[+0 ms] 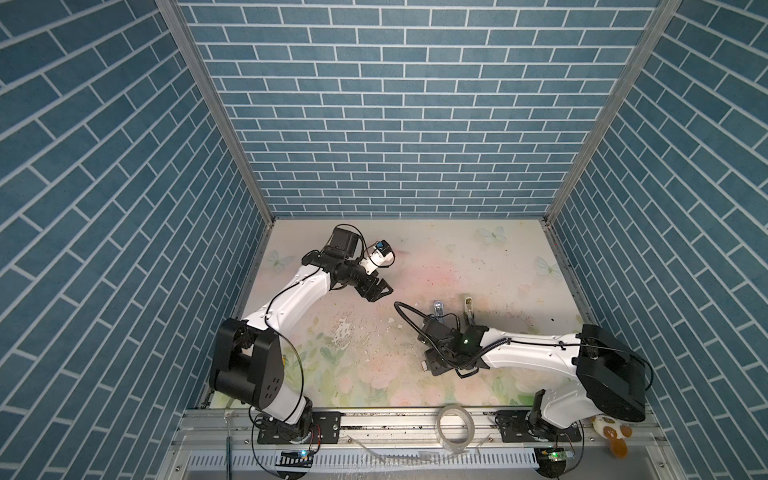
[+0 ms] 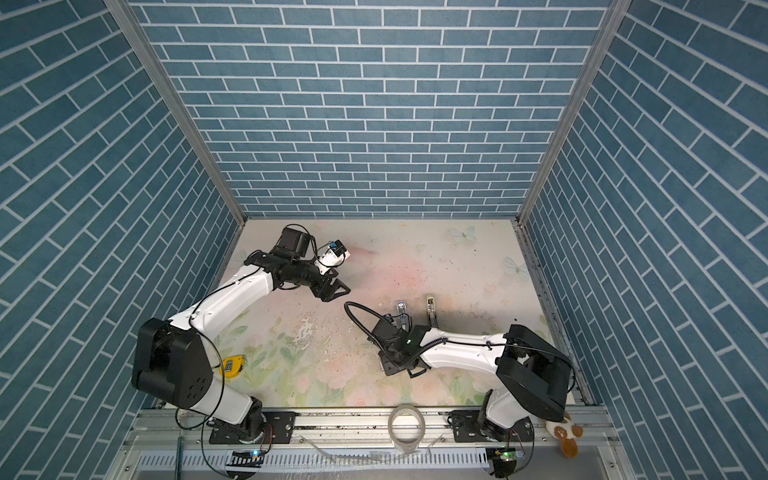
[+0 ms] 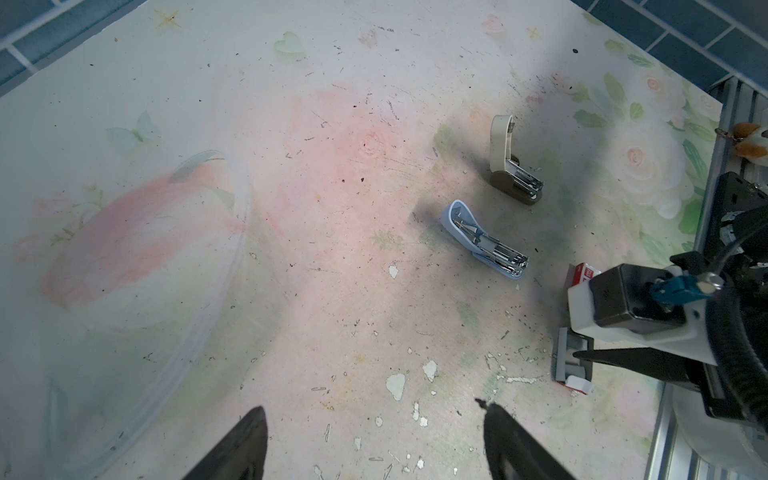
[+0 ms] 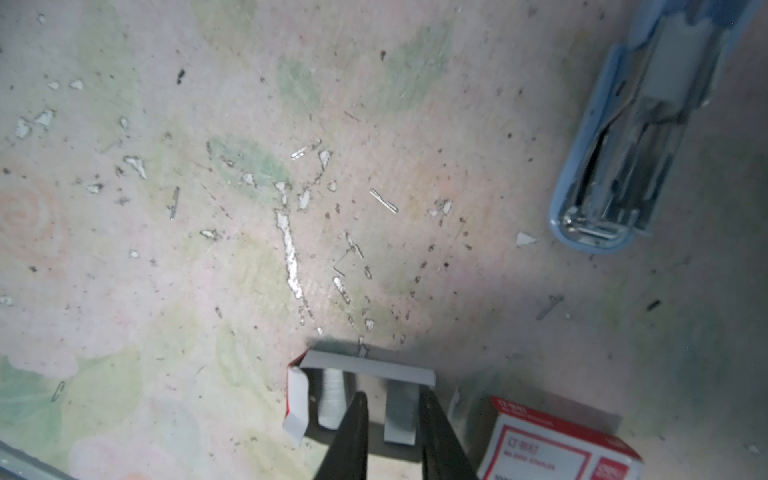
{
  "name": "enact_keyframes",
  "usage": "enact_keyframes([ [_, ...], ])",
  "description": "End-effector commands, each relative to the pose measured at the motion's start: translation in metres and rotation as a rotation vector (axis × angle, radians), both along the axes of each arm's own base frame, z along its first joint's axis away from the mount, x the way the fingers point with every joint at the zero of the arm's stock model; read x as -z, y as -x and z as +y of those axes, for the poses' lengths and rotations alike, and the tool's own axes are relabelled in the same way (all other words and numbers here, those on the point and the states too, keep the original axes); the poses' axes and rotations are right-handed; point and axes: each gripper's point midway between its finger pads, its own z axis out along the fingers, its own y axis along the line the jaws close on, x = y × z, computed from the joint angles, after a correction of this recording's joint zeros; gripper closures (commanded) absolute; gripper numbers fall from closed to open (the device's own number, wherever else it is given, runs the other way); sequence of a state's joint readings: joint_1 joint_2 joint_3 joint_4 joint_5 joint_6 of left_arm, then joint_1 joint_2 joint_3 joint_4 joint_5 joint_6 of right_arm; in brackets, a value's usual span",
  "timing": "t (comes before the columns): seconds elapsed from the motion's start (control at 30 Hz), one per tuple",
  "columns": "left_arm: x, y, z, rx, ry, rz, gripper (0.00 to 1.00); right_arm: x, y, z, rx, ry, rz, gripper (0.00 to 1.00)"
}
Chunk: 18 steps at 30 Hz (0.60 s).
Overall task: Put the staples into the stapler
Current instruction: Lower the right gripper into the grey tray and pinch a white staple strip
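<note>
A blue stapler lies on the mat with its lid swung open and its metal channel bare. A beige stapler lies open beside it. Near them is the grey tray of a staple box, with a grey strip of staples and a paler strip in it. My right gripper reaches into the tray. Its jaws stand narrowly open on either side of the grey strip, with a sliver of tray showing on one side. My left gripper hangs wide open and empty at the back left.
The box's white-and-red sleeve lies next to the tray. Loose single staples and paint chips litter the mat. On the front rail are a tape roll and a toy. A yellow tape measure lies front left.
</note>
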State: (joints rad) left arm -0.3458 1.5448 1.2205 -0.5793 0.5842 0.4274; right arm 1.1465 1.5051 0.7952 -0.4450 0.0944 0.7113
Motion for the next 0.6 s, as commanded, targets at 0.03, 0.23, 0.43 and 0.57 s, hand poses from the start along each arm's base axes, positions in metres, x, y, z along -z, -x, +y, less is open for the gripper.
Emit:
enact_keyframes([
  [0.03,0.0051,0.0071,-0.0036,0.023,0.001,0.028,0.17,0.0038,0.0004,-0.0053,0.038,0.035,0.004,0.76],
  [0.23,0.0053,0.0069,-0.0039,0.023,0.003,0.027,0.17,0.0073,0.0004,-0.0064,0.037,0.055,0.005,0.76],
  [0.43,0.0047,0.0064,-0.0043,0.023,0.006,0.025,0.17,0.0076,-0.0008,-0.0056,0.036,0.06,0.002,0.76],
  [0.57,0.005,0.0061,-0.0043,0.023,0.007,0.026,0.17,0.0082,-0.0012,-0.0047,0.034,0.062,0.003,0.76],
])
